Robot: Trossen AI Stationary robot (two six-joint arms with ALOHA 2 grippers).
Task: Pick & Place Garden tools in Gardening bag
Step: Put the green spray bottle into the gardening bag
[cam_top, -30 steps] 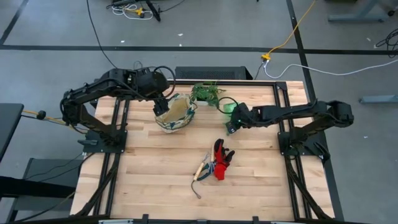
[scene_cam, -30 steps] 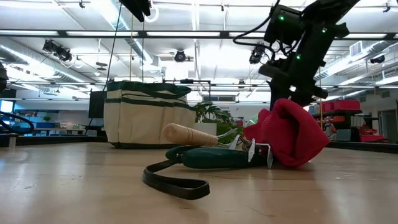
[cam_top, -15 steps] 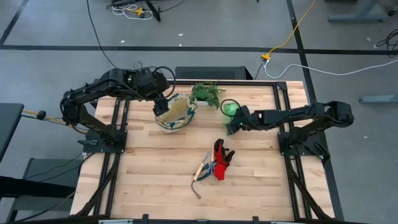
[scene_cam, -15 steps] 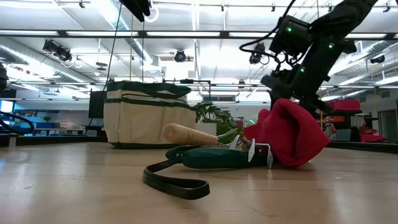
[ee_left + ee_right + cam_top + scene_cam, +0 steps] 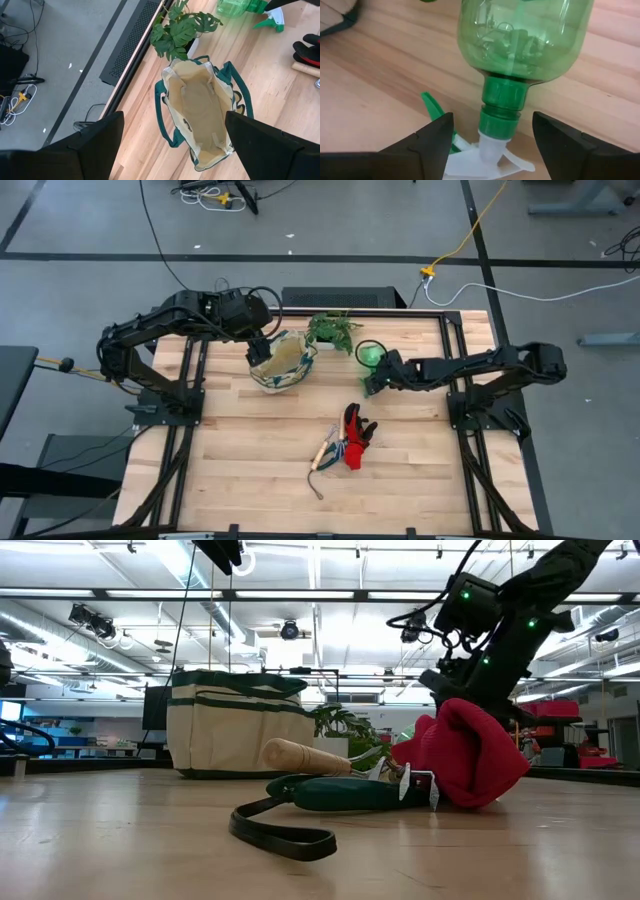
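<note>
Reaching for the spray bottle (image 5: 525,37) lying on the worktop (image 5: 260,460) beside the plant (image 5: 333,330), the right gripper (image 5: 492,132) has jaws apart astride its neck; closing probably comes next, then carrying to the gardening bag (image 5: 280,360).

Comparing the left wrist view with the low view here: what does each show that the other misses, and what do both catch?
Only the left wrist view shows the gardening bag's open, empty-looking inside and the spray bottle lying on the table. Only the low view shows the hand rake's wooden handle and a dark strap in front. Both show the bag, the potted plant and the gloves.
</note>
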